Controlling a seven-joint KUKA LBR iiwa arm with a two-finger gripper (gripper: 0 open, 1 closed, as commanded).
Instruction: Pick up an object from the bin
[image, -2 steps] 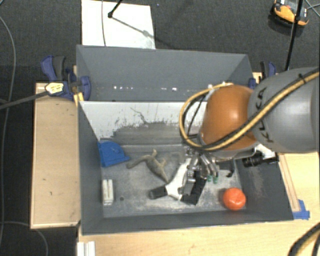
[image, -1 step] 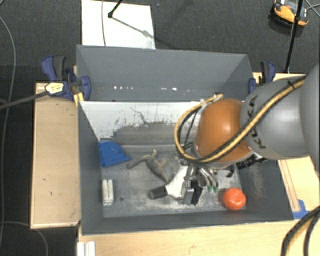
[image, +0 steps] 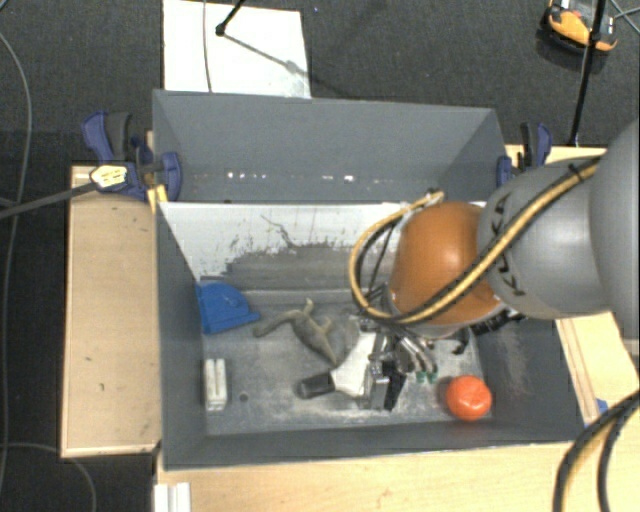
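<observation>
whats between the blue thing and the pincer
A grey-brown lizard-like figure lies between the blue thing and the pincer, seen in the camera view.

Smooth grey rounded arm (image: 570, 240) with dark lettering along its side, glossy orange dome-shaped cover (image: 440, 262) at the wrist, black and yellow cables (image: 490, 262) looped around the cover, small black-and-silver gripper (image: 388, 388) below with short green wires.

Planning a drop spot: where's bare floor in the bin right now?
Free: floor between white block and black-and-white piece; strip behind the grey figure, right of the blue piece. Crowded: centre-right, around gripper and orange ball.
</observation>
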